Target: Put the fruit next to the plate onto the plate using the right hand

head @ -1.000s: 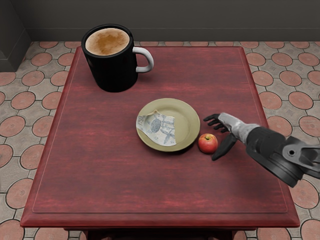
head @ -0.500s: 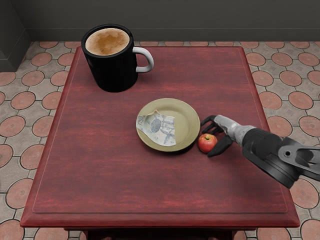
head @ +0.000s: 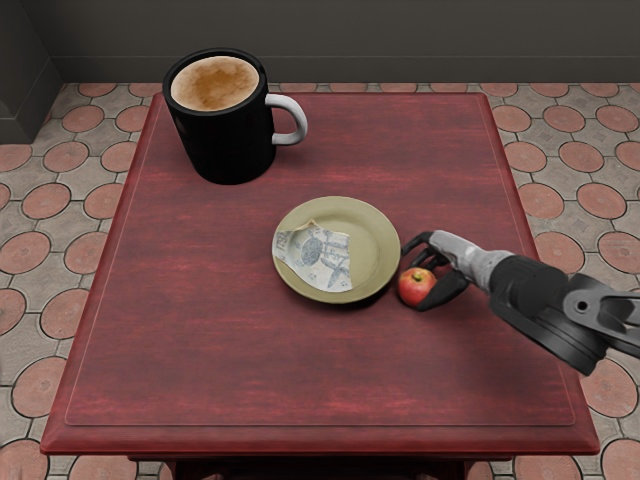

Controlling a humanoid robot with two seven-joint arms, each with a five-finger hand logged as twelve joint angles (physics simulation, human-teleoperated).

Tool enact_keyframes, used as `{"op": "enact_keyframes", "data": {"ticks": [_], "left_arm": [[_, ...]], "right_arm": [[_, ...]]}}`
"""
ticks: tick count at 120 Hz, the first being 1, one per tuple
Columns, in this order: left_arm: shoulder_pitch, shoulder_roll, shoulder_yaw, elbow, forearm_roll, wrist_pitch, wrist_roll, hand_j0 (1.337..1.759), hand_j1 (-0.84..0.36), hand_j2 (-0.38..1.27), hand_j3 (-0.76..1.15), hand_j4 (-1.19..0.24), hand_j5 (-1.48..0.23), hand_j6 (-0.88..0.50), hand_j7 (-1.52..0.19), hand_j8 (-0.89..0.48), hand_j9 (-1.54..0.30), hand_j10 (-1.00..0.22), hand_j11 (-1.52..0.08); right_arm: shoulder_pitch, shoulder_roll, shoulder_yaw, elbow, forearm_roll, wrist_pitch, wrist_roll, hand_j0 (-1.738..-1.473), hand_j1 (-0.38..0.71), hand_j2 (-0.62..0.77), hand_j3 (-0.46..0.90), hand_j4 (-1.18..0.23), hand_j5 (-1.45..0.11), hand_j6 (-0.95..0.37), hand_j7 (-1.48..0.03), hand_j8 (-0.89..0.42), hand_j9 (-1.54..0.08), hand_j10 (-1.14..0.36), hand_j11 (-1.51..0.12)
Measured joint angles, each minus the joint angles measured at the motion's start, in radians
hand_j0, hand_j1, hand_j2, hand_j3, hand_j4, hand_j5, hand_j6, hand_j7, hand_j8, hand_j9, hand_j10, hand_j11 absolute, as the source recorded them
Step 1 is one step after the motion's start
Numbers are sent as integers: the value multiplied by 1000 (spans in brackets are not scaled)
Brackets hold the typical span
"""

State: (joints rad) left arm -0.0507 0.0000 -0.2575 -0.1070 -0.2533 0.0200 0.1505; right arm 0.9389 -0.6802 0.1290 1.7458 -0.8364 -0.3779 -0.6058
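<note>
red wooden table [head: 200, 330], round-tiled floor [head: 40, 200], dark wall [head: 400, 30]

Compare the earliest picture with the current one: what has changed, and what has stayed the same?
The right hand moved left, up to the apple, and its fingers went from spread to curled around it. The apple stays on the table beside the plate, not lifted. Plate, crumpled paper and mug are unchanged.

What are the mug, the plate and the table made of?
Mug: looks like ceramic, with a glossy black smooth wall and a white handle. Plate: probably glazed ceramic, smooth pale olive with a soft sheen. Table: seems to be wood, stained dark red with faint grain streaks. It is a render, so these are guesses.
</note>
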Motion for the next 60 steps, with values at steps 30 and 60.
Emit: {"op": "enact_keyframes", "data": {"ticks": [30, 60], "left_arm": [[0, 0, 0, 0, 0, 0, 0, 1658, 349, 0, 0, -1, 0, -1, 0, -1, 0, 0, 0], [0, 0, 0, 0, 0, 0, 0, 1658, 349, 0, 0, -1, 0, -1, 0, -1, 0, 0, 0]], "right_arm": [[0, -11, 4, 0, -7, 21, 3, -1656, 260, 252, 0, -551, -786, -480, -823, -457, -810, -75, -451], [0, -15, 9, 0, -4, 36, 0, -1657, 282, 313, 0, -654, -854, -450, -876, -433, -865, -49, -465]]}}
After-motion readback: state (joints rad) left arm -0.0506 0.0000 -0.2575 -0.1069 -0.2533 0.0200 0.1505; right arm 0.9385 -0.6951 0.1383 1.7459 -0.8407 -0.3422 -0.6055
